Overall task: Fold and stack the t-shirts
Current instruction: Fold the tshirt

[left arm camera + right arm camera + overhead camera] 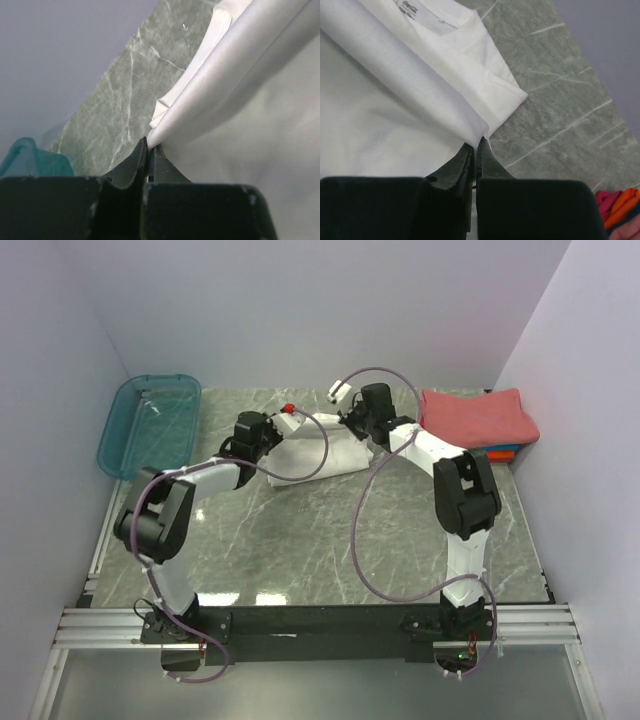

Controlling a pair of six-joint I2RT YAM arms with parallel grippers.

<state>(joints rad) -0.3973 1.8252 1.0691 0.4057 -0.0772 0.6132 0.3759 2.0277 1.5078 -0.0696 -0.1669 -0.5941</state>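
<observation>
The white short-sleeved fabric tee (318,452) is lying partly folded at upper centre of the overhead frame, on the grey-green marbled surface (300,530). One doubled layer is being held up off the rest along the edge nearest the top of the frame.

Step in hand, as judged: a fold of the white tee, with both arms gripping the raised edge at its two ends.

The left claw (149,149) is pinching one corner of that raised fold, its fingers pressed together on the cloth. The right claw (478,149) is clamping a thin edge at the opposite corner, on the collar-label side.

Next move, as judged: both arms carrying the edge across evenly, laying it flush, then releasing. Uneven travel is risking a skewed crease.

The folded coral-red tee (475,415) is sitting at upper right atop the orange and blue folded tees (505,451), just beside the right claw's end of the white tee. The teal plastic bin (150,425) is standing at upper left.
</observation>
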